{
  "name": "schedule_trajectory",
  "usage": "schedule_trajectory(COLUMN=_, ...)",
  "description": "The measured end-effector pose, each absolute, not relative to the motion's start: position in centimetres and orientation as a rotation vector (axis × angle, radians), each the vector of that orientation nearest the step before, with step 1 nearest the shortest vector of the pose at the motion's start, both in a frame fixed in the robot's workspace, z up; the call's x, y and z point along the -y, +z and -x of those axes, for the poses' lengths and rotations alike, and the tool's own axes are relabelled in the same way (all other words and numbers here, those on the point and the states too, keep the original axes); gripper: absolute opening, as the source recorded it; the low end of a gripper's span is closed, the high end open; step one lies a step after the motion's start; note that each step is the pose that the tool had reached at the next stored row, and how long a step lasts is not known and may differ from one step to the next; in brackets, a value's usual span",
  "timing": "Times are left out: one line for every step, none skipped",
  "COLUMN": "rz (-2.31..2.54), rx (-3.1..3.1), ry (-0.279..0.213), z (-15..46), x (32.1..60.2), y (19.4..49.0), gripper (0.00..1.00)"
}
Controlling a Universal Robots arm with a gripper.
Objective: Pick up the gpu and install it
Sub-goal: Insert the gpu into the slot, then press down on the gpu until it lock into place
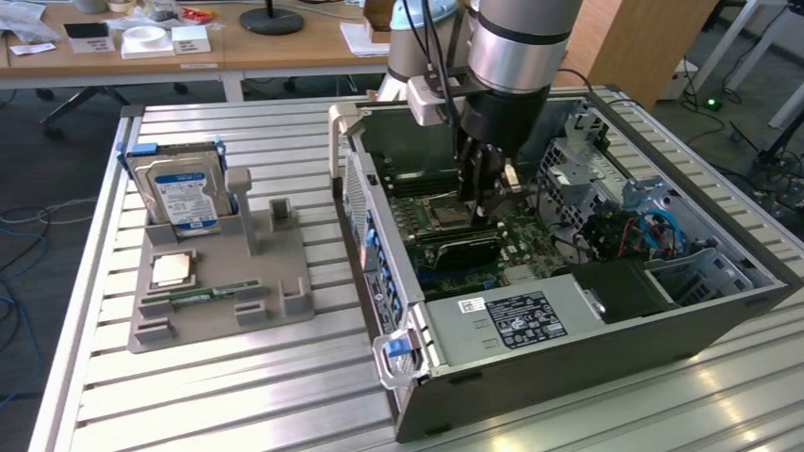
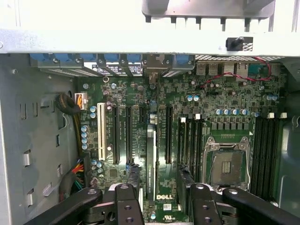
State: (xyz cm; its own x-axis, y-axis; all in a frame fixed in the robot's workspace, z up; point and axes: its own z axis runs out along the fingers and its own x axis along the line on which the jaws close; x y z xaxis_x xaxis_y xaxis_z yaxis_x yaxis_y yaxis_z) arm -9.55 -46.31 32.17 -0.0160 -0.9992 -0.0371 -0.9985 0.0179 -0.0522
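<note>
both fingers (image 2: 126,206) of the gripper (image 2: 161,206) spread wide (empty) above the gpu (image 2: 151,164).

Even daylight, glare on case rim, slightly soft focus throughout

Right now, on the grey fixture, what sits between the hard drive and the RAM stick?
In the exterior view, a square processor chip lies flat on the fixture, between the upright hard drive and the RAM stick.

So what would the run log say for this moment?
fingers: open | over thin black gpu card seated edge-on | in green motherboard
</note>
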Motion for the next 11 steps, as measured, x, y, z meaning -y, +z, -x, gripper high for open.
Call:
schedule_trajectory(rz=2.158, rx=-2.195, ry=-0.017, z=9.55, x=46.31, y=32.18, gripper=0.45)
schedule_trajectory(rz=2.158, rx=-2.195, ry=-0.017, z=9.55, x=46.31, y=32.18, gripper=0.45)
schedule_trajectory(rz=2.158, rx=-2.195, ry=-0.017, z=9.55, x=46.31, y=32.18, gripper=0.45)
schedule_trajectory(rz=2.158, rx=-2.195, ry=-0.017, z=9.55, x=46.31, y=32.18, gripper=0.45)
schedule_trajectory(rz=2.158, rx=-2.195, ry=-0.017, z=9.55, x=46.31, y=32.18, gripper=0.45)
schedule_trajectory(rz=2.158, rx=-2.195, ry=-0.017, z=9.55, x=46.31, y=32.18, gripper=0.45)
schedule_trajectory(rz=2.158, rx=-2.195, ry=-0.017, z=9.55, x=46.31, y=32.18, gripper=0.45)
schedule_trajectory(rz=2.158, rx=-2.195, ry=-0.017, z=9.55, x=46.31, y=32.18, gripper=0.45)
schedule_trajectory(rz=2.158, rx=-2.195, ry=-0.017, z=9.55, x=46.31, y=32.18, gripper=0.45)
schedule_trajectory(rz=2.158, rx=-2.195, ry=-0.017, z=9.55, x=46.31, y=32.18, gripper=0.45)
schedule_trajectory(rz=2.158, rx=-2.195, ry=-0.017, z=9.55, x=46.31, y=32.18, gripper=0.45)
